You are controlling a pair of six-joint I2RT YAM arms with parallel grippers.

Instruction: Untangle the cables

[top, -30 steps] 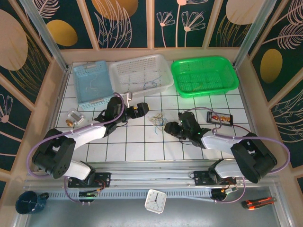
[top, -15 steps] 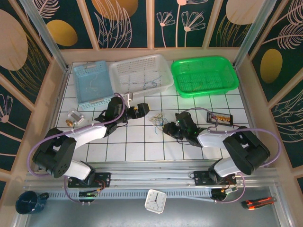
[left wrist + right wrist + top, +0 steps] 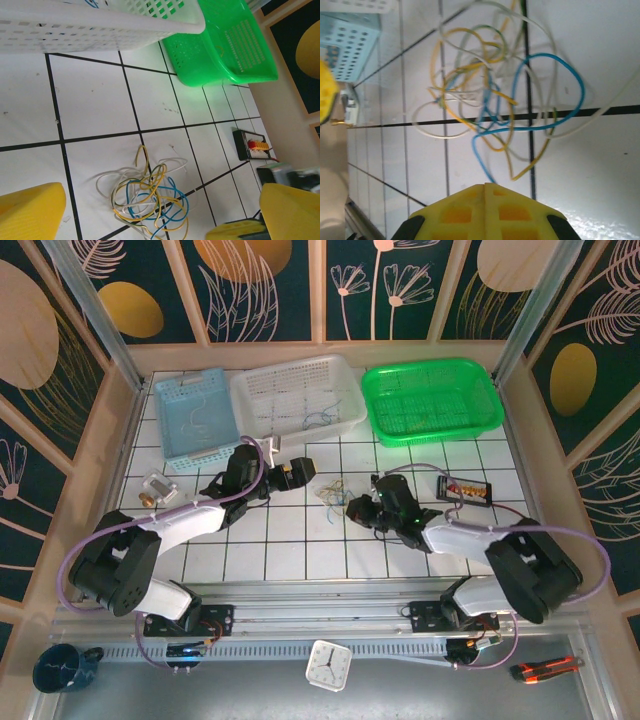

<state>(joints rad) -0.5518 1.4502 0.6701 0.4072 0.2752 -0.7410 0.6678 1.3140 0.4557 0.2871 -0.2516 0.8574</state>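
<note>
The cables (image 3: 330, 490) are a small clump of thin blue, white and yellow wires lying on the white tiled table between the two arms. In the left wrist view the cables (image 3: 150, 200) lie on the tiles between the wide-open yellow fingers (image 3: 30, 212) of my left gripper (image 3: 162, 202), untouched. My left gripper (image 3: 305, 468) hovers just left of the clump. At the clump's right edge my right gripper (image 3: 352, 508) is low. In the right wrist view my right gripper (image 3: 485, 186) is shut, and a blue wire end (image 3: 487, 165) from the cables (image 3: 490, 90) runs into its tips.
A blue basket (image 3: 195, 415), a white basket (image 3: 298, 395) with a few wires inside and a green basket (image 3: 432, 400) line the far edge. A small black tray (image 3: 466, 489) lies right of the right arm, a small metal part (image 3: 155, 490) at far left.
My right gripper has closed its jaws at the clump's near edge, over the blue wire end. The left arm and the clump have stayed in place.
</note>
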